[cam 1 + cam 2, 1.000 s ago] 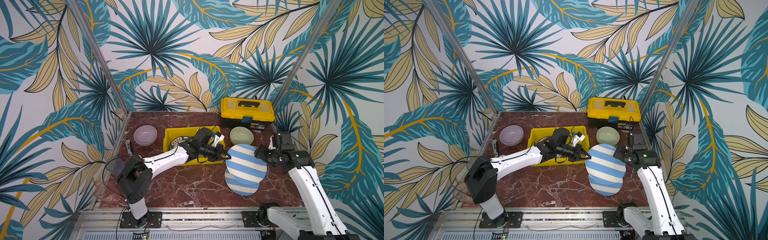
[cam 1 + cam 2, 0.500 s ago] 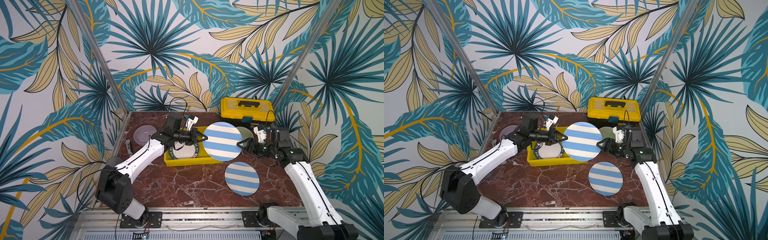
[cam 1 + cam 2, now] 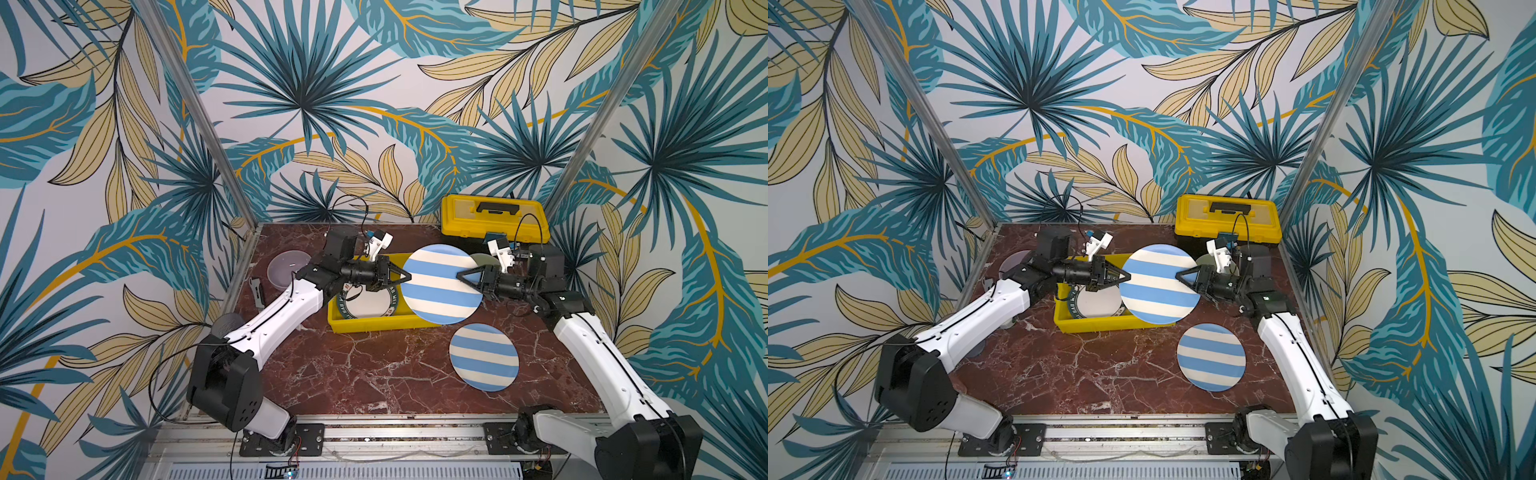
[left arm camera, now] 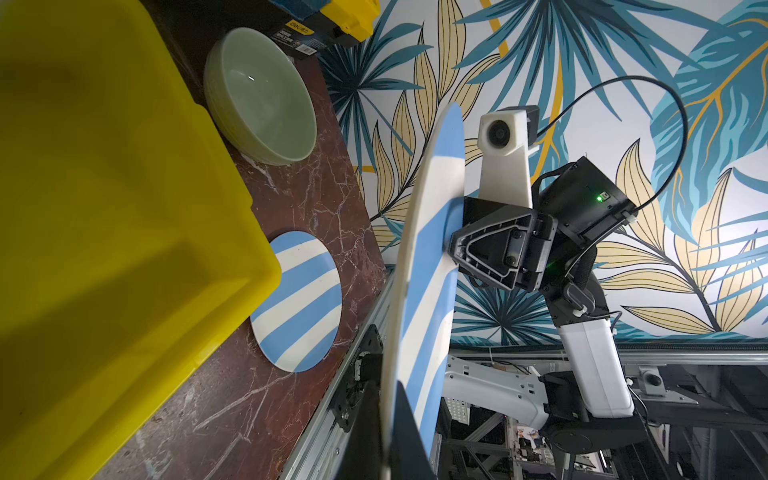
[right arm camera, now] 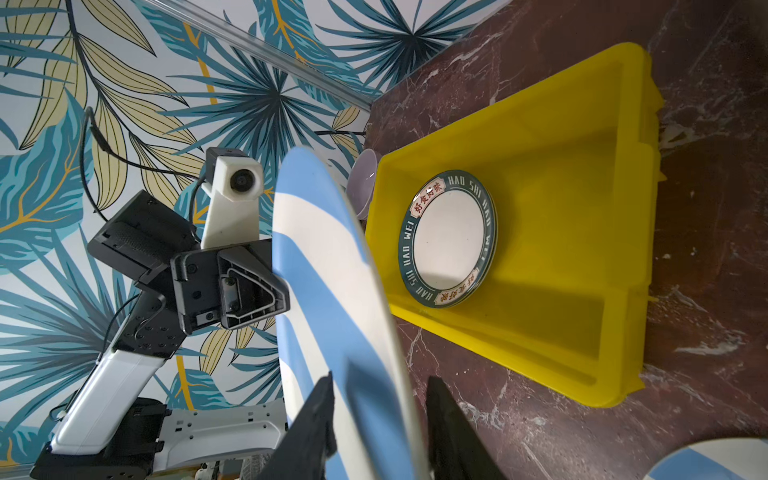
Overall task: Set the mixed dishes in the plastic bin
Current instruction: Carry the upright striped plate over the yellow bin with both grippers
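White shells and black joints are shown on the left arm [image 3: 282, 320] and right arm [image 3: 602, 357]; the left gripper [image 3: 409, 275] and right gripper [image 3: 458, 274] are formed of black ribbed triangles.

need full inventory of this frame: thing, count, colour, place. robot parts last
held striped plate: one, blue-white, raised over the bin's right end
flat striped plate: one, blue-white, on the table, front right
lettered plate: one, white with dark rim, inside the bin
bin: one, yellow, table centre
lilac bowl: one, lilac, left of the bin
green bowl: one, pale green, in front of the toolbox
tumbler: one, clear, left table edge, mostly hidden
toolbox: one, yellow and black, back right
table: one, red-brown marble
left gripper: one, black, shut on the held plate's left rim
right gripper: one, black, jaws astride its right rim, grip unclear
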You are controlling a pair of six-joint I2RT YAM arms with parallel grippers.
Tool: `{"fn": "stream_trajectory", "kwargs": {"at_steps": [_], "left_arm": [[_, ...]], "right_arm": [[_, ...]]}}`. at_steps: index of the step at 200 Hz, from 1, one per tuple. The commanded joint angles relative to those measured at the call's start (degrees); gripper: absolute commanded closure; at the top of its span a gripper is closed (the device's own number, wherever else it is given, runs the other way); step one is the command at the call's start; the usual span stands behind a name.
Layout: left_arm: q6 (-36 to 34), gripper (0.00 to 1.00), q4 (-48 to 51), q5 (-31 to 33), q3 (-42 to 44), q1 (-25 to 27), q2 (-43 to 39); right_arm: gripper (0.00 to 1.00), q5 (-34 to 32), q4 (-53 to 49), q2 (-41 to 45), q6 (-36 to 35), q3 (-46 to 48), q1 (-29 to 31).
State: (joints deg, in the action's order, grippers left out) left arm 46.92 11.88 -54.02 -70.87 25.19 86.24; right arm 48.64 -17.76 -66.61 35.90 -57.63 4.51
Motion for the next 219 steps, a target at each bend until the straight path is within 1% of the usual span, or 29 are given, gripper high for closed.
{"fn": "stream_trajectory", "kwargs": {"at_steps": [1, 52, 93, 98, 115, 127, 173, 181, 202, 211, 219], "left_arm": [[0.1, 1.0, -1.6, -1.0, 0.4, -0.9, -1.3], [0.3, 1.0, -1.6, -0.7, 1.6, -2.5, -1.5], [-0.4, 1.0, -1.6, -1.0, 2.2, -2.9, -1.4], [-0.4, 1.0, -1.6, -1.2, 2.2, -3.0, -1.3], [-0.4, 1.0, -1.6, -1.3, 2.5, -3.2, -1.1], [-0.4, 0.95, -1.5, -1.2, 2.6, -3.2, -0.8], [-0.1, 0.73, -1.6, -0.2, 3.3, -3.8, -1.1], [-0.1, 0.66, -1.6, 0.2, 3.8, -4.0, -1.5], [-0.6, 0.41, -1.6, 3.0, 5.6, -4.5, -3.6], [-0.9, 0.36, -1.6, 4.0, 6.5, -5.0, -4.7], [-1.1, 0.33, -1.6, 4.7, 7.3, -5.6, -5.5]], "right_arm": [[0.64, 1.4, 3.7, -0.2, 0.9, 1.2, 0.7], [0.72, 1.3, 4.7, 0.0, 1.9, 1.9, 0.8], [0.84, 1.1, 4.8, 0.3, 2.6, 2.4, 0.8], [0.85, 1.0, 7.0, 0.3, 2.9, 2.5, 0.9], [0.89, 0.6, 8.7, 0.1, 4.5, 3.1, 1.2], [0.91, 0.4, 9.4, 0.1, 5.0, 3.3, 1.5], [0.99, -1.5, 9.3, 0.0, 5.7, 3.3, 2.1], [1.0, -2.0, 9.2, -0.1, 5.8, 3.3, 2.1], [1.0, -2.6, 9.1, -0.2, 6.0, 2.9, 2.1], [1.0, -2.8, 9.0, -0.2, 6.0, 2.7, 2.2], [1.0, -3.0, 8.6, -0.3, 5.7, 2.4, 2.2]]}}
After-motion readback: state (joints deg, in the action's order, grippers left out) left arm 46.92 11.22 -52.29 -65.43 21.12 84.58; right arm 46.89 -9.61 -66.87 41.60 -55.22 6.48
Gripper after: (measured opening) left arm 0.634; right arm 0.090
